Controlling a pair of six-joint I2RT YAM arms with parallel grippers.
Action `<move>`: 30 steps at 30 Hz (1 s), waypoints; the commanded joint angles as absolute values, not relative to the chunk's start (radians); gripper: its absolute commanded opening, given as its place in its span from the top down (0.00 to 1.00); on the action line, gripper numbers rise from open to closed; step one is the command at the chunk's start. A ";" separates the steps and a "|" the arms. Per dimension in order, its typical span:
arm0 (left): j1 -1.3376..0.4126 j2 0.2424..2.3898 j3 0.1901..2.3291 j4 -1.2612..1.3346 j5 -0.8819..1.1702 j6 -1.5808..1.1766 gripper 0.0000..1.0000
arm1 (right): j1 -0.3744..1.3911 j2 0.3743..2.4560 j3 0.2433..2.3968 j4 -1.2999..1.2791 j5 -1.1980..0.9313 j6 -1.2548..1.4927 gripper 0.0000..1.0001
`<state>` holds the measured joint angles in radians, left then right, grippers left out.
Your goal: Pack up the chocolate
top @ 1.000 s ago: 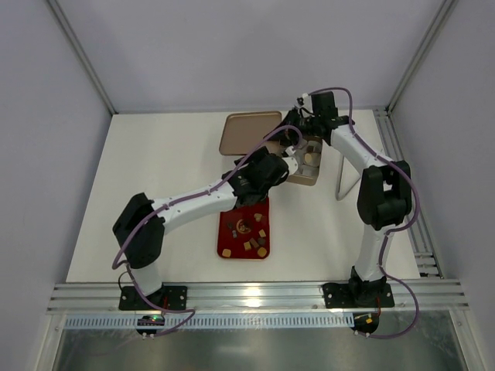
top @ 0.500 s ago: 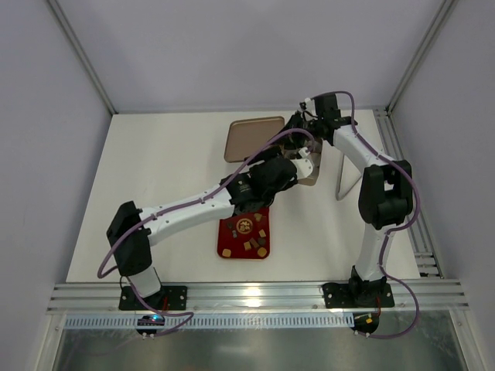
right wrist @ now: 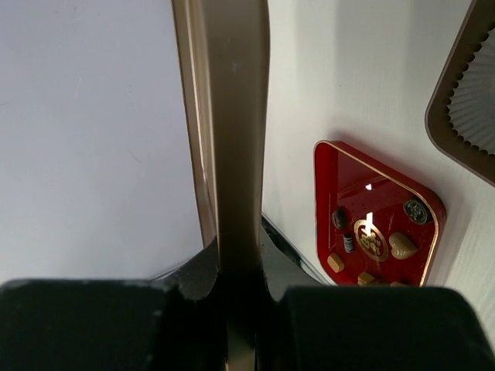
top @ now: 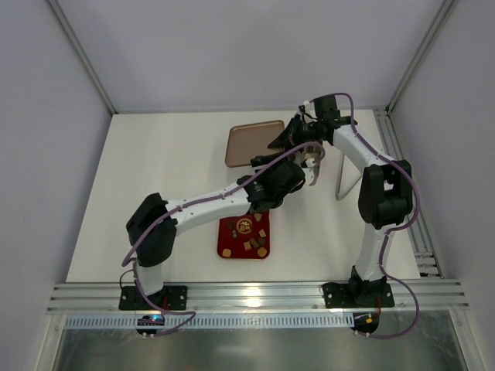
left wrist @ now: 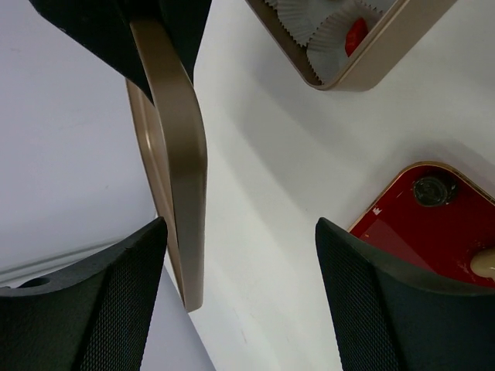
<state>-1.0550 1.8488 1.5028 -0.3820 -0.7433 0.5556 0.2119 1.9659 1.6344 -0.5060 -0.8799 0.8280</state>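
The chocolate (top: 249, 246) lies as several small dark and tan pieces on the red tray (top: 226, 232) near the table's middle. It also shows in the right wrist view, as chocolate (right wrist: 401, 244) on that tray (right wrist: 332, 170). My right gripper (right wrist: 240, 267) is shut on the edge of the brown box lid (right wrist: 232, 116), which is tilted up off the table (top: 251, 143). My left gripper (left wrist: 240, 301) hangs open with the lid's rim (left wrist: 182, 154) between its fingers. The brown box (left wrist: 387, 46) with white paper cups (left wrist: 309, 23) sits just beyond it.
A grey metal bracket (top: 346, 182) stands at the right of the table. Aluminium rails (top: 255, 294) run along the near edge. The left arm (top: 216, 205) stretches diagonally over the red tray's upper part. In the top view the left gripper (top: 313, 166) covers the box.
The left arm has moved slightly right, its gripper still over the box. The right gripper has tilted the lid up and shifted it slightly.
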 commanded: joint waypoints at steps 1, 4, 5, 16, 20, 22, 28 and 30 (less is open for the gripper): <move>-1.035 1.850 1.525 -0.322 -0.788 0.592 0.25 | 0.209 1.942 1.677 -0.514 -0.931 0.813 0.96; -1.028 1.874 1.525 -0.276 -0.818 0.614 0.26 | 0.207 1.934 1.675 -0.523 -0.930 0.805 0.96; -1.025 1.878 1.526 -0.269 -0.836 0.626 0.27 | 0.207 1.933 1.674 -0.531 -0.930 0.798 0.96; -1.008 1.916 1.526 -0.210 -0.877 0.655 0.39 | 0.207 1.904 1.646 -0.531 -0.937 0.796 0.96; -1.008 1.922 1.505 -0.129 -0.914 0.693 0.51 | 0.209 1.898 1.634 -0.529 -0.939 0.795 0.96; -1.005 1.927 1.502 -0.095 -0.931 0.710 0.56 | 0.209 1.894 1.629 -0.525 -0.940 0.795 0.96; -0.996 1.937 1.496 -0.037 -0.948 0.747 0.78 | 0.207 1.891 1.615 -0.523 -0.943 0.790 0.96; -0.994 1.937 1.491 -0.031 -0.948 0.753 0.85 | 0.209 1.891 1.617 -0.520 -0.946 0.790 0.96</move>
<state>-1.0084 1.9442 1.4929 -0.1284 -0.9070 0.7319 0.2108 1.9556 1.6199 -0.5297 -0.9100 0.8024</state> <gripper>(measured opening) 0.166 0.148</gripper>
